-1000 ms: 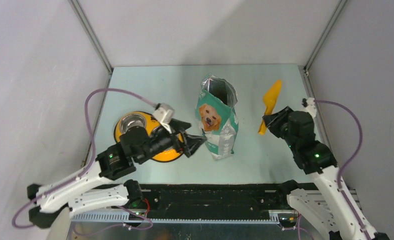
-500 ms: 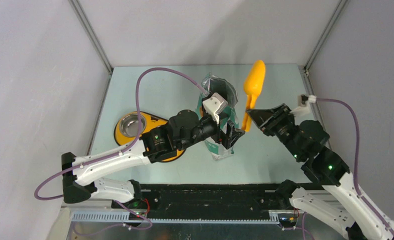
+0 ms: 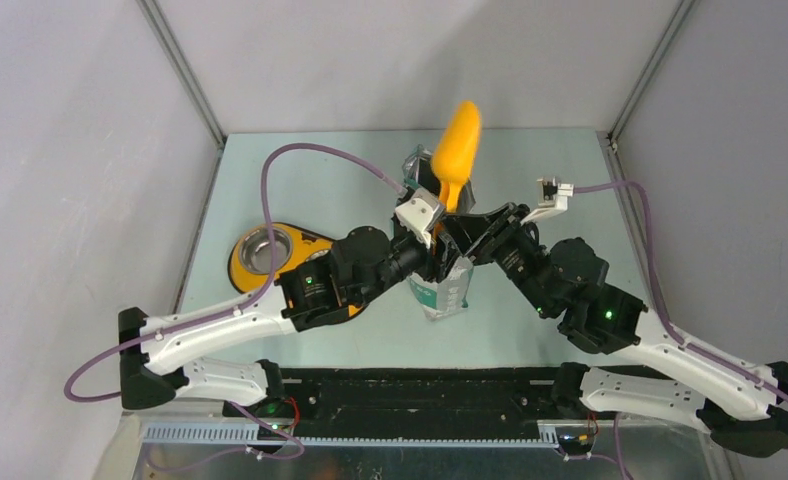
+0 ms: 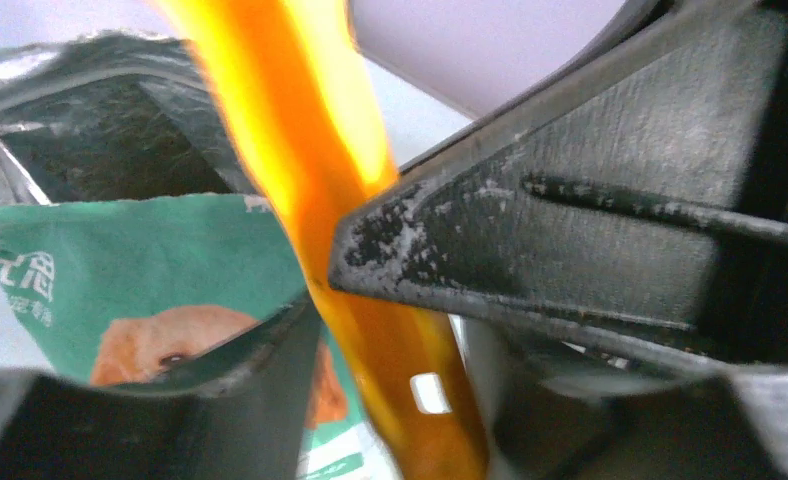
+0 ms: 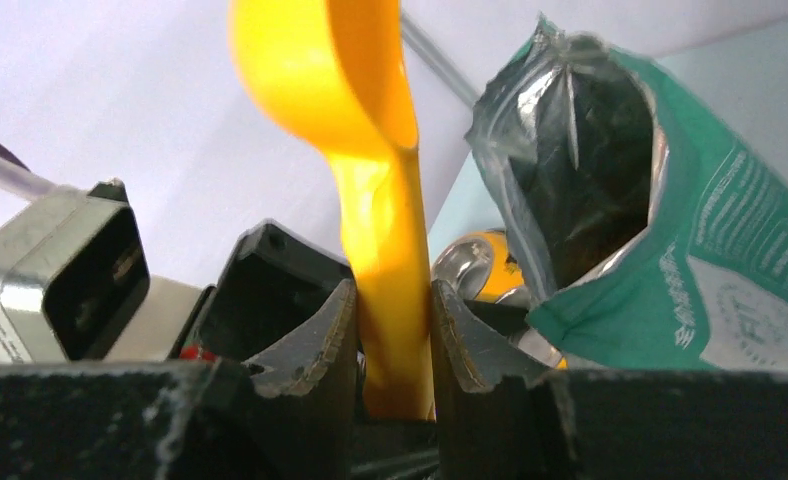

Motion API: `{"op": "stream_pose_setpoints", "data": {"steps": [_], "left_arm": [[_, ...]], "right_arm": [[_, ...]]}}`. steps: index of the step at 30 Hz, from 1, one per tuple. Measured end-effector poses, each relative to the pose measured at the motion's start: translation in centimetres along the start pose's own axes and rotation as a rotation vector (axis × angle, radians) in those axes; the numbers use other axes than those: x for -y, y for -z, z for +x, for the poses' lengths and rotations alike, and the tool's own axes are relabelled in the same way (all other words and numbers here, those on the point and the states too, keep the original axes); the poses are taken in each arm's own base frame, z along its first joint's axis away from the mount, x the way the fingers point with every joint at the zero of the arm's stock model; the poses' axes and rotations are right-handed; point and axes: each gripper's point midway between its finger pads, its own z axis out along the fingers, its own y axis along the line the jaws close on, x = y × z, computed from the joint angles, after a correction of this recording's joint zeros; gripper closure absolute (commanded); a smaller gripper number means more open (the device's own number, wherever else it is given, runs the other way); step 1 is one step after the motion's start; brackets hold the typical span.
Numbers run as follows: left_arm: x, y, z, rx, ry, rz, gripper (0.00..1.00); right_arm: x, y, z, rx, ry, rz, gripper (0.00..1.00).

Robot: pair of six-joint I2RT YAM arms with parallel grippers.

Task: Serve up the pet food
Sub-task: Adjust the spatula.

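Pet food, loose and light, hides inside the bag (image 3: 440,295), so my right end effector (image 5: 392,310) clamps the scoop (image 5: 330,70) by its stiff handle; whether my left end effector (image 3: 445,262) grips anything, I cannot tell.

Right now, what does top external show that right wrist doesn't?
Only top external: the whole left arm and right arm, meeting at the bag from either side, and the table around them. Only right wrist: the right hand shut on the scoop handle, one finger on each side. Both: the orange scoop held upright, the open green bag, the dish.
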Motion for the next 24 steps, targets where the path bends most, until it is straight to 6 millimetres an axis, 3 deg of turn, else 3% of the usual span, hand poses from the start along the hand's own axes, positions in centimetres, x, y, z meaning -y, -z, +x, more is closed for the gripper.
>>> {"op": "stream_pose_setpoints", "data": {"steps": [1,3,4,6,8,9,13,18,21,24], "left_arm": [[-0.1,0.0,0.1,-0.004,0.002,-0.006,0.84],[-0.4,0.1,0.3,-0.008,0.006,-0.035,0.98],[-0.5,0.1,0.3,-0.009,-0.006,-0.032,0.99],[-0.4,0.1,0.2,-0.007,-0.001,-0.034,1.0],[-0.4,0.3,0.3,-0.008,-0.001,-0.032,1.0],[-0.3,0.4,0.5,-0.01,0.0,-0.024,1.0],[-0.4,2.0,1.3,-0.027,0.027,0.005,1.0],[-0.7,5.1,-0.5,0.004,0.124,0.062,1.0],[-0.5,7.1,-1.7,0.02,0.197,0.119,1.0],[0.4,8.9,-1.7,0.003,0.275,0.199,1.0]], "right_arm": [[-0.3,0.1,-0.1,0.014,0.007,-0.003,1.0],[-0.6,0.2,-0.3,0.036,0.023,0.001,1.0],[-0.6,0.3,-0.4,0.043,0.028,0.004,1.0],[-0.6,0.3,-0.4,0.047,0.035,0.01,0.91],[-0.5,0.4,-0.3,0.043,0.045,0.013,0.71],[-0.4,0.5,-0.2,0.036,0.054,0.012,0.53],[-0.1,1.3,0.3,-0.019,0.157,-0.019,0.22],[0.5,4.1,-2.0,-0.024,0.331,-0.098,0.03],[0.2,5.8,-3.2,-0.014,0.44,-0.177,0.01],[-0.9,7.2,-4.3,-0.004,0.578,-0.284,0.01]]}}
